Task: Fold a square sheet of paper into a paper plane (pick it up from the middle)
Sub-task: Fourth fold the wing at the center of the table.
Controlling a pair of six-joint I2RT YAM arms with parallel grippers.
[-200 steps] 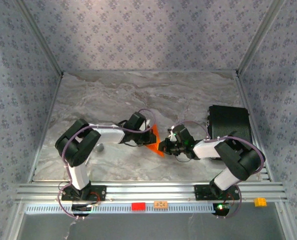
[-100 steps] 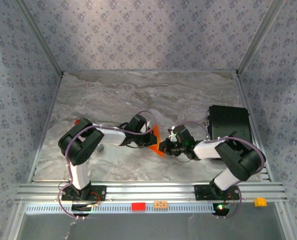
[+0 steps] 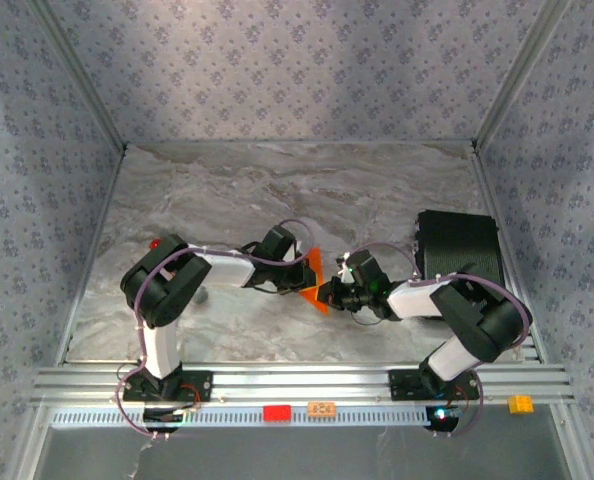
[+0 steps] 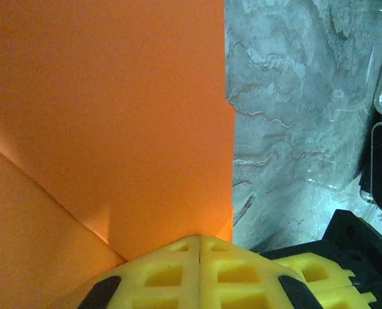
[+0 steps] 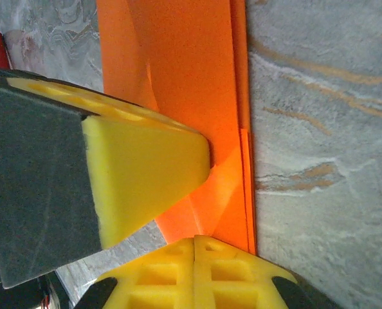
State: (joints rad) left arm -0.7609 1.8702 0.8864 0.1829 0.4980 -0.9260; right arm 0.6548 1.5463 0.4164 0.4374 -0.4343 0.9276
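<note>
Your yellow, ribbed left tool is pressed together, pinching the smooth, sharply creased orange paper sheet over the middle of the marble-patterned desk, while your right tool pinches its layered edge.

Right hand pinching folded orange paper.

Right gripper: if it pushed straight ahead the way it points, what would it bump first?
Probably the left gripper: its yellow finger sits close ahead, against the folded orange paper that both pinch.
</note>
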